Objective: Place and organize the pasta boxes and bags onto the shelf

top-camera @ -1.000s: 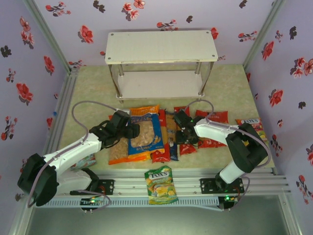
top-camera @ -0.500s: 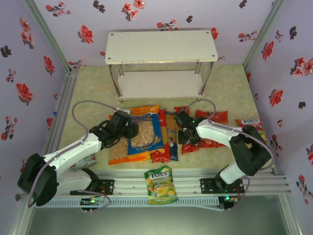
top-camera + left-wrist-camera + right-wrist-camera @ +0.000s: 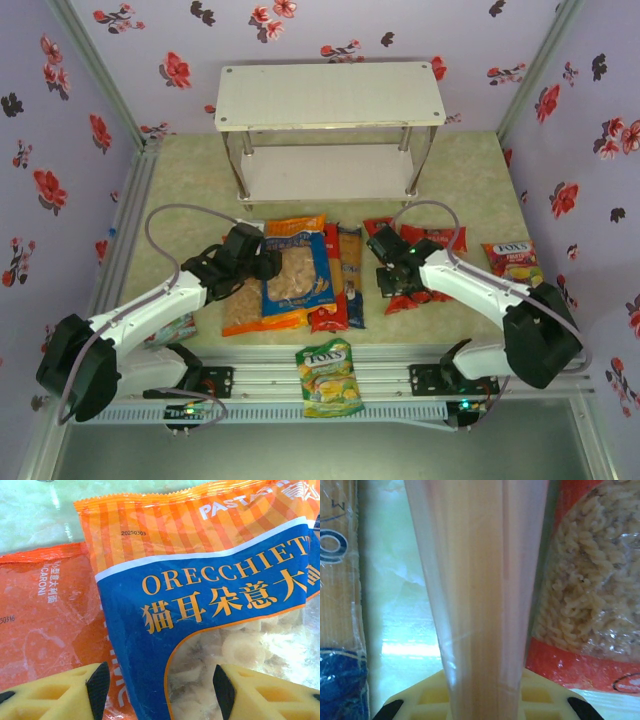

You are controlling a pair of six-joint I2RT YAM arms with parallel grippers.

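Note:
The shelf [image 3: 330, 95] stands at the back, both white boards bare. A blue-and-orange bag [image 3: 300, 275] [image 3: 210, 605] lies on top of an orange bag [image 3: 245, 315] [image 3: 45, 610]. My left gripper [image 3: 268, 265] [image 3: 159, 690] is open, its fingers straddling the blue-and-orange bag's left edge low over it. Right of the bags lie a red pasta box [image 3: 330, 300] and a brown pasta box [image 3: 350, 270] [image 3: 337, 605]. My right gripper [image 3: 392, 280] [image 3: 485, 715] is shut on another long red pasta box [image 3: 400, 300] [image 3: 480, 580], beside the red bag [image 3: 440, 240] [image 3: 595, 580].
A green-yellow Fox's candy bag [image 3: 327, 375] lies on the rail at the near edge. A red-pink one [image 3: 512, 258] lies at the right. Floral walls close in both sides. Bare floor lies between the packs and the shelf.
My right gripper has closed on the red pasta box and shifted right with it, opening a gap from the brown box. The left gripper narrowed a little and stayed in place.

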